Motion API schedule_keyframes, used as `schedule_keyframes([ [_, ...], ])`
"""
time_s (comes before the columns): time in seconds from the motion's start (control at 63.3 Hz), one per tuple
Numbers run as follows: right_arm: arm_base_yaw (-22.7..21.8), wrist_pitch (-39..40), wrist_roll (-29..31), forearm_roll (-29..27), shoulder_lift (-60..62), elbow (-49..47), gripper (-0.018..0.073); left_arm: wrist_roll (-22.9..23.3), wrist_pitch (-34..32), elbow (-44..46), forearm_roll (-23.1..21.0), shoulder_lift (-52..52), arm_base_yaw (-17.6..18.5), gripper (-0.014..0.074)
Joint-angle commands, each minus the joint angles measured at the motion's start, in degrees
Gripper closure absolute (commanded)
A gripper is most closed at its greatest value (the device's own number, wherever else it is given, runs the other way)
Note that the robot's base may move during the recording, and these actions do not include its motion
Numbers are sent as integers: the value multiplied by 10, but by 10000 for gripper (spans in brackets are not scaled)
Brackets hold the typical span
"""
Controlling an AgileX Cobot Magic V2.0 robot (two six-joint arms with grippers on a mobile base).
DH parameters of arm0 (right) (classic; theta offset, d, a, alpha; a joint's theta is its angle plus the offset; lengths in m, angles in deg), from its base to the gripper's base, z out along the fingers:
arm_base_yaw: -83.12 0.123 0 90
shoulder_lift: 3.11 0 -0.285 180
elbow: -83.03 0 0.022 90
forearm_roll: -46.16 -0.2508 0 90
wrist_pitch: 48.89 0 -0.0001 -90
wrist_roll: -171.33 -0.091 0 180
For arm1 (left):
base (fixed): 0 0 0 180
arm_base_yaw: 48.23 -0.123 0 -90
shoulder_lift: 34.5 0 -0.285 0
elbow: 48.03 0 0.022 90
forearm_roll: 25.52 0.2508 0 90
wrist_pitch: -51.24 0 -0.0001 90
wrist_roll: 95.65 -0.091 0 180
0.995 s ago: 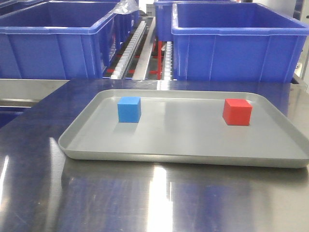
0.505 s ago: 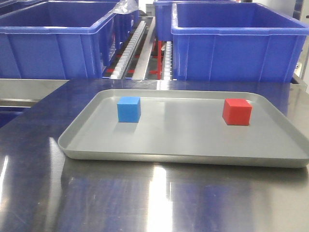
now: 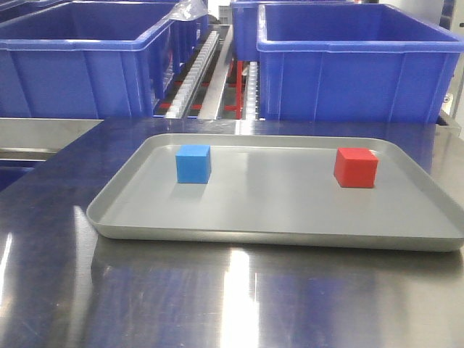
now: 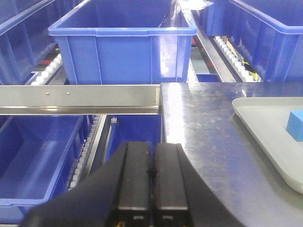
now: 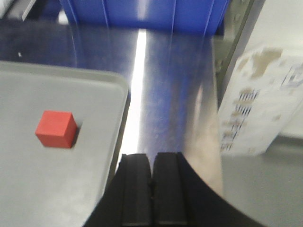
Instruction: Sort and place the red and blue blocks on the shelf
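I am seeing nothing shifting in the front view over the last second: the blue block (image 3: 193, 164) and the red block (image 3: 356, 167) are sitting just where they were, well apart in the far half of the grey tray (image 3: 275, 239), blue to the left and red to the right. I am reading that as the task not yet being under way, with both blocks untouched and nothing on the shelf (image 4: 80, 97).

The left claw (image 4: 150, 156) is hanging closed and empty, fingers pressed together, off the left edge of the worktop (image 3: 217, 304) and above a lower bin (image 4: 38, 165). The right claw (image 5: 152, 165) is also closed and empty, hovering over the bare strip just beside the tray's right rim, with the red block near on its left.

For room, I am judging the raised tray rim as the edge each claw is needing to clear going in. Open tray floor is lying all around both blocks, so approach from above is looking free. Beyond the tray, the large blue bins (image 3: 348, 61) are crowding the roller rails (image 3: 196, 72). A blurred white labelled thing (image 5: 265, 94) is standing near on the right.
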Motion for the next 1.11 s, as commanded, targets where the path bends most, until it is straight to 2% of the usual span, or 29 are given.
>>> schedule_keyframes([
  [0.0,-2,8,3,-14,-29,-41,505,0,-54,-17,-4,10,1,472],
  [0.395,-2,-123,3,-64,-122,-110,496,0,-54,-17,-4,10,1,472],
  [0.505,-2,-144,3,-66,-132,-118,409,0,-54,-17,-4,10,1,472],
  [0.679,-2,-144,4,-66,-133,-123,137,0,-54,-17,-4,10,1,472],
  [0.742,-1,-145,4,-66,-133,-127,76,0,-54,-17,-4,10,1,472],
  [1.089,0,-166,4,-89,-141,-173,57,0,-54,-17,-4,10,1,472],
])
